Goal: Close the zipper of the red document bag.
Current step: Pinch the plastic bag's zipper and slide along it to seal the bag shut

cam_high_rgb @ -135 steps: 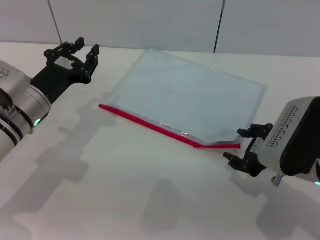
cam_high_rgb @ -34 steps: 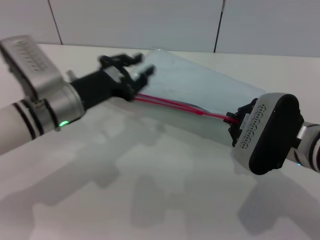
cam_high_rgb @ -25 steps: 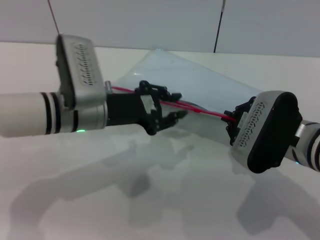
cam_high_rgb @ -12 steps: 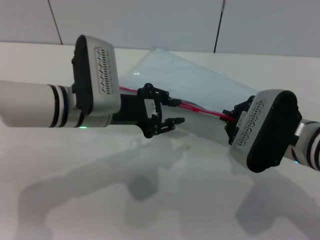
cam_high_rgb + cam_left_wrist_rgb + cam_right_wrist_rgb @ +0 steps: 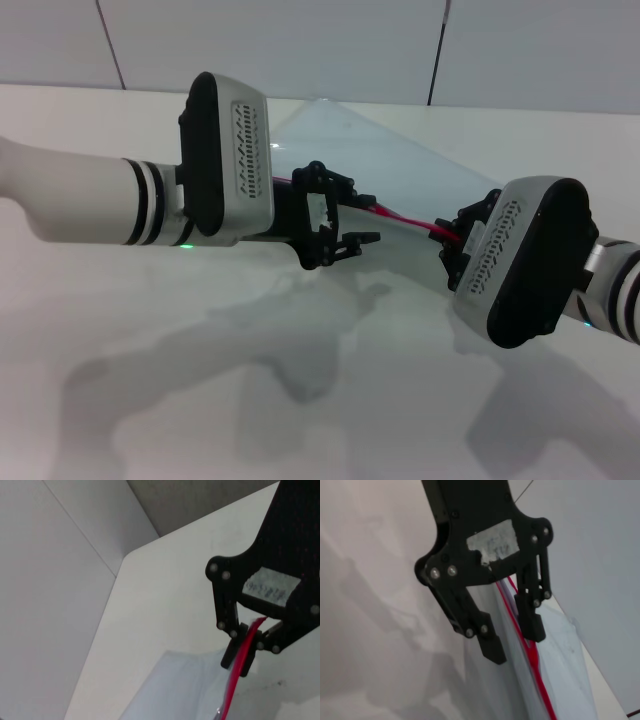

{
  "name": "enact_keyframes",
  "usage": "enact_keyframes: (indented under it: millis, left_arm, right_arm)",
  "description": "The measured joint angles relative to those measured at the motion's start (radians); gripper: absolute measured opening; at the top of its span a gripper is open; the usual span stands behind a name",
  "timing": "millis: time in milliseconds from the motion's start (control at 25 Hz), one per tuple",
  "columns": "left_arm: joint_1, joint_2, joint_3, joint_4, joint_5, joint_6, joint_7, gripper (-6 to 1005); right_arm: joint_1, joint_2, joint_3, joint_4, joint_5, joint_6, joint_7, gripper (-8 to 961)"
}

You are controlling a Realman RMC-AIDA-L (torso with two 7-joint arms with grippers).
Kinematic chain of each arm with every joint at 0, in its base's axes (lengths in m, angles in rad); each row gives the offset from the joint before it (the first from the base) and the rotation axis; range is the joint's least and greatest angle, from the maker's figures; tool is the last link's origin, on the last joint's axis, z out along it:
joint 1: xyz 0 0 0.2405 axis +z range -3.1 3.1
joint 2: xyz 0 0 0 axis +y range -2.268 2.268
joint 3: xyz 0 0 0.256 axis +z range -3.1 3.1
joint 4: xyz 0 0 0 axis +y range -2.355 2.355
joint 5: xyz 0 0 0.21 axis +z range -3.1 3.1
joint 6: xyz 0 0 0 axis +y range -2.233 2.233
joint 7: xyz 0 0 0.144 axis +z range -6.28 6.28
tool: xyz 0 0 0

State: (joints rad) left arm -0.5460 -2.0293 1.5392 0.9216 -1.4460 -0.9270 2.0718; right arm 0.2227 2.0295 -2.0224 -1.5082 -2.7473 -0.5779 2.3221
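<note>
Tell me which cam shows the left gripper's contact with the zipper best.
Right wrist view: the left gripper has its fingers part open over the zipper, with the red strip running out between them. Head view shows the same gripper side-on, zipper partly hidden behind it. Left wrist view shows only the right gripper.
</note>
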Motion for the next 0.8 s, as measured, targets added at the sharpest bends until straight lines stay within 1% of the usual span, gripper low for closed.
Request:
enact_keyframes:
  millis: [800]
  left_arm:
    - [-0.003, -0.002, 0.014, 0.008, -0.003, 0.007, 0.003, 372]
  right_arm:
    - [0.006, 0.0, -0.012, -0.017, 0.0, -0.002, 0.0, 58]
